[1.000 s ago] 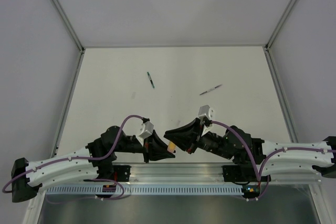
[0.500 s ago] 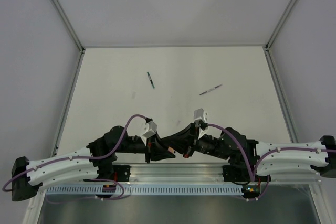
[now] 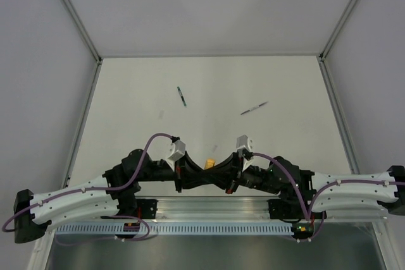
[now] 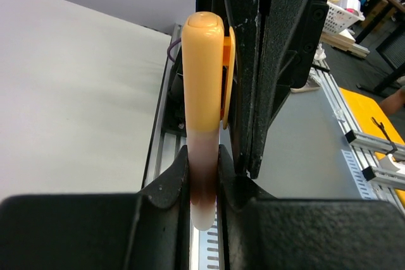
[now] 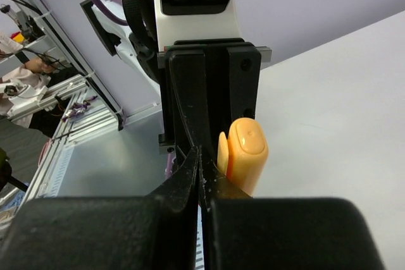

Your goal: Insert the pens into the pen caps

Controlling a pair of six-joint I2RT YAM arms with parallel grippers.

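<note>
One of three looks done, I reckon: the orange pen [image 4: 203, 194] is clamped by one end in my left gripper [image 4: 203, 159]. The cap [image 4: 204, 74] sits over its other end and seems pushed home, though I can't swear it's fully seated. My right gripper [image 5: 199, 156] is right beside the orange pen, jaws pinched together with nothing I can see between them. That leaves two. The teal pen [image 3: 181, 96] lies well beyond the orange pen and a bit left, the grey pen [image 3: 254, 107] well beyond it to the right. Both lie flat and are too small to tell if capped, and I can't make out any loose caps. The table [image 3: 285, 80] is plain matte white, with pale lilac walls [image 3: 202, 11] on three sides beyond the orange pen and a metal rail [image 3: 209, 207] just nearer than it.
</note>
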